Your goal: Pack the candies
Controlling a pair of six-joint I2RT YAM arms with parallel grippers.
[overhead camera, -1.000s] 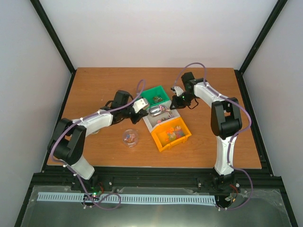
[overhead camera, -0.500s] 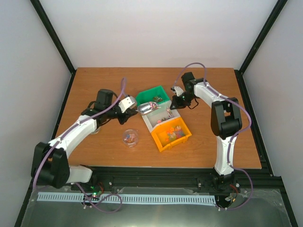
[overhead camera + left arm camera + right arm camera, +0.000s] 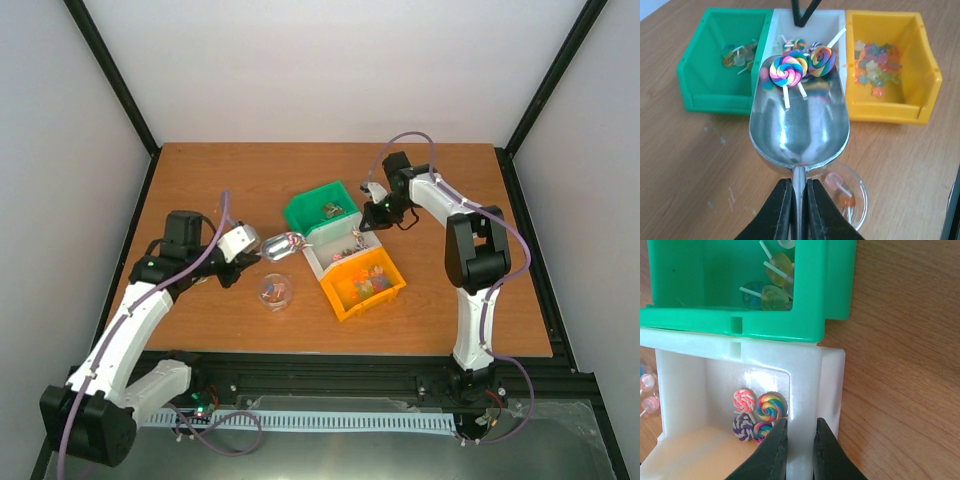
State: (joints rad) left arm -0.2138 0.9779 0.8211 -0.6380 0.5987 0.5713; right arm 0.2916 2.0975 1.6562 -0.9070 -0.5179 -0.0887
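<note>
While my left gripper (image 3: 799, 186) pinches the handle tight, the metal scoop (image 3: 799, 125) rides level with swirl-striped candies (image 3: 790, 70) at its lip, just left of the white bin (image 3: 834, 22). Open table (image 3: 200, 180) lies further left, with the clear jar (image 3: 274, 291) beneath. My right gripper (image 3: 799, 434) clamps the white bin's far wall. More candies sit in the white bin. Half a second ago the scoop hung at that bin's rim; it has since drawn back.

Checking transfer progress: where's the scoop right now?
Top view: the scoop sits left of centre in the left gripper, between the white bin and the clear jar, and carries a few lollipops.
</note>
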